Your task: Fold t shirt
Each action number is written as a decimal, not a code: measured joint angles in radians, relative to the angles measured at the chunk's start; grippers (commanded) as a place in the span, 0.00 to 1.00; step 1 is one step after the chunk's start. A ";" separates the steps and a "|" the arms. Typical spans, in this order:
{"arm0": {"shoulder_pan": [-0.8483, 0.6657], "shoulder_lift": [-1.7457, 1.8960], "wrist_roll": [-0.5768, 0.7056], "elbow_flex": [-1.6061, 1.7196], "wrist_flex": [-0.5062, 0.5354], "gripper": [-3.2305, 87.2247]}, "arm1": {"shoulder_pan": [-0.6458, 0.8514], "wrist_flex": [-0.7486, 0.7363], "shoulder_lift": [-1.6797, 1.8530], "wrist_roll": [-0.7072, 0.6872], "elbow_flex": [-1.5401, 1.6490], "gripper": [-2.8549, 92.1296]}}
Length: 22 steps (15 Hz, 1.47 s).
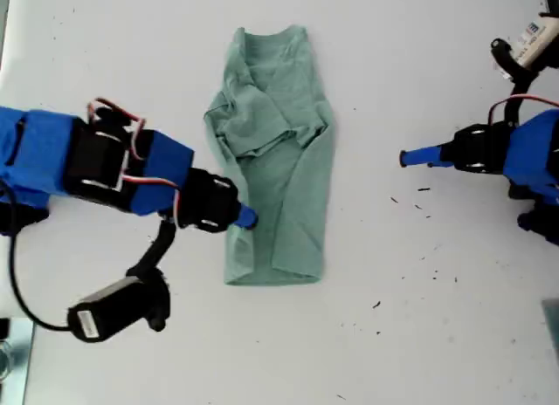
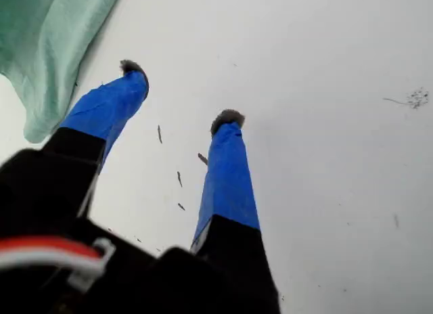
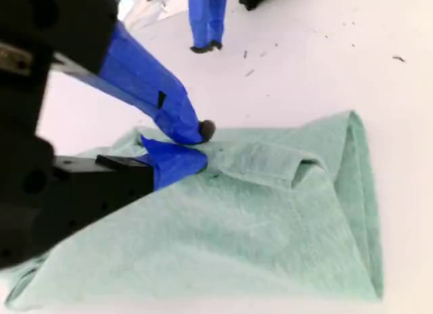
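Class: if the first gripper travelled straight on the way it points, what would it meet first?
Probably the t shirt, at its nearer edge; only bare table lies between. If my first gripper tilts downward, the table comes first.

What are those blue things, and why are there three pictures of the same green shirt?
The blue things are two robot arms with pinching claws called grippers. One picture looks down from above the white table. The other two come from little cameras riding on each gripper. My second gripper is pinching the edge of the t shirt, which lies partly folded into a long strip. My first gripper is open, holds nothing, and hangs over bare table beside the shirt.
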 measured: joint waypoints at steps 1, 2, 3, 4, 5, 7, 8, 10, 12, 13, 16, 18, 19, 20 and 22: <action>-0.002 -0.150 0.054 -0.129 0.002 0.27 | 0.000 0.000 0.000 0.000 0.000 0.26; 0.000 -0.307 0.078 -0.278 0.026 0.28 | 0.000 0.000 0.000 0.003 0.000 0.26; 0.000 -0.425 0.080 -0.394 0.077 0.32 | 0.000 0.000 0.000 0.006 0.000 0.26; 0.000 -0.449 0.080 -0.420 0.118 0.32 | 0.000 0.000 0.000 0.006 0.000 0.26; 0.000 -0.416 0.077 -0.430 0.190 0.31 | 0.000 0.000 0.000 0.006 0.000 0.26; -0.003 -0.156 0.064 -0.348 0.344 0.30 | 0.002 0.000 0.000 0.002 0.000 0.26; -0.018 0.034 0.041 -0.209 0.359 0.28 | 0.000 0.000 0.000 -0.021 0.000 0.26; -0.091 0.499 -0.026 0.279 0.232 0.19 | -0.014 0.000 0.000 -0.032 0.000 0.23; -0.153 1.046 -0.115 0.890 0.135 0.05 | -0.012 0.018 0.005 -0.058 0.000 0.05; -0.137 1.278 -0.183 1.155 0.114 0.03 | -0.028 0.029 0.005 -0.077 0.000 0.05; -0.087 1.477 -0.278 1.422 0.064 0.20 | -0.046 0.031 0.005 0.008 -0.002 0.06; -0.078 1.331 -0.278 1.289 0.087 0.28 | -0.112 0.025 -0.003 0.061 -0.057 0.28; -0.046 1.207 -0.278 1.138 0.143 0.29 | -0.160 0.012 -0.081 0.118 -0.153 0.31; -0.017 1.062 -0.265 0.950 0.199 0.30 | -0.238 -0.023 -0.209 0.167 -0.308 0.33; 0.012 0.724 -0.207 0.534 0.330 0.31 | -0.365 -0.032 -0.667 0.190 -0.736 0.34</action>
